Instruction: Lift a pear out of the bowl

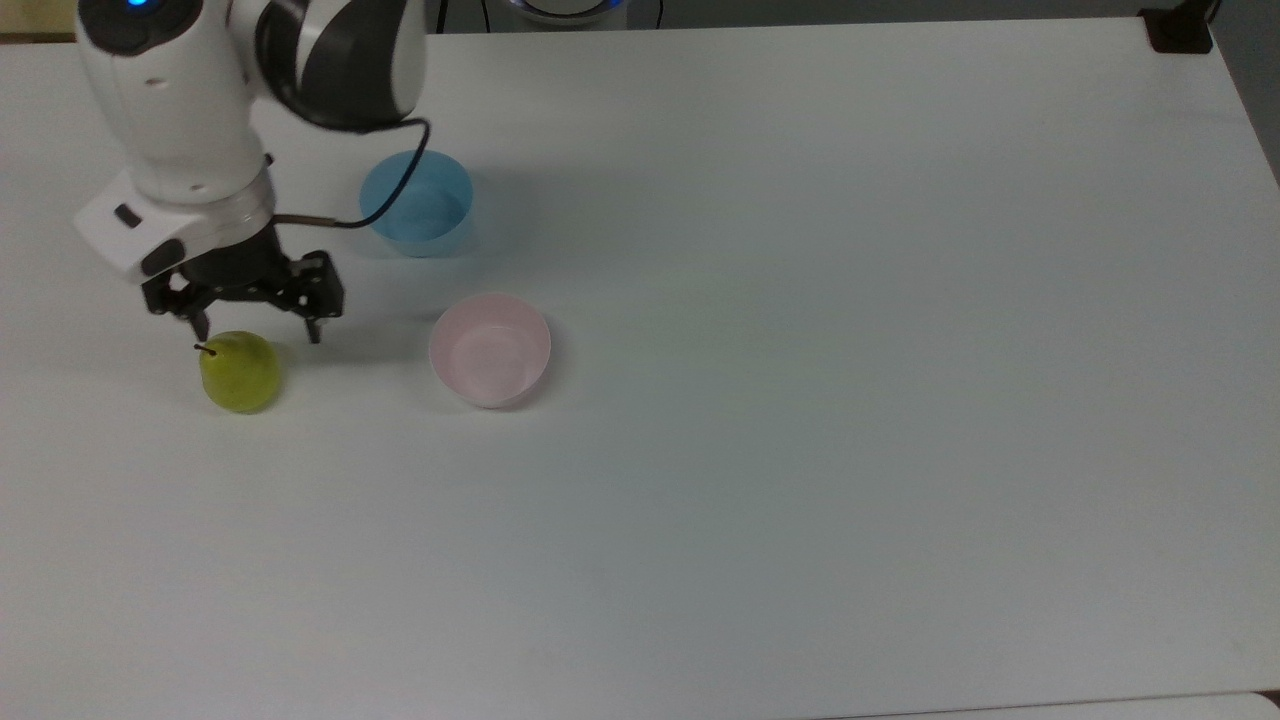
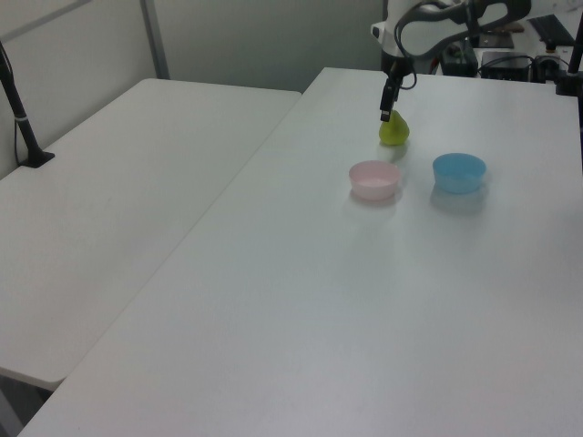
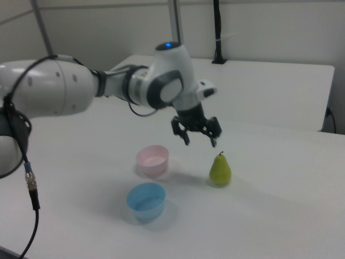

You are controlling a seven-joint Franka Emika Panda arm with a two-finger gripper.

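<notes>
Pear (image 1: 240, 372) stood upright on the white tabletop (image 1: 800, 400), stem up, near the edge at the top view's left. Skin smooth, yellow-green, rounded below and narrowing to a short dark stem. It was outside the bowl (image 1: 490, 349), well apart from it toward the top view's left.

Bowl: small, round, pale pink with a whitish rim, smooth matte inside, nothing in it. A light blue bowl (image 1: 417, 203) of similar size sat beyond it, nearer the arm's base.

Claw (image 1: 255, 333) hung above the pear, clear of it, fingers spread wide and holding nothing; in the right view the black fingertips (image 3: 214, 143) pointed down over the stem with air between. The wrist was glossy white with dark grey joint bands, a black cable (image 1: 385, 205) looping off it. The arm reached in from the tabletop's far corner at the top view's upper left, forearm bent downward at the wrist.
</notes>
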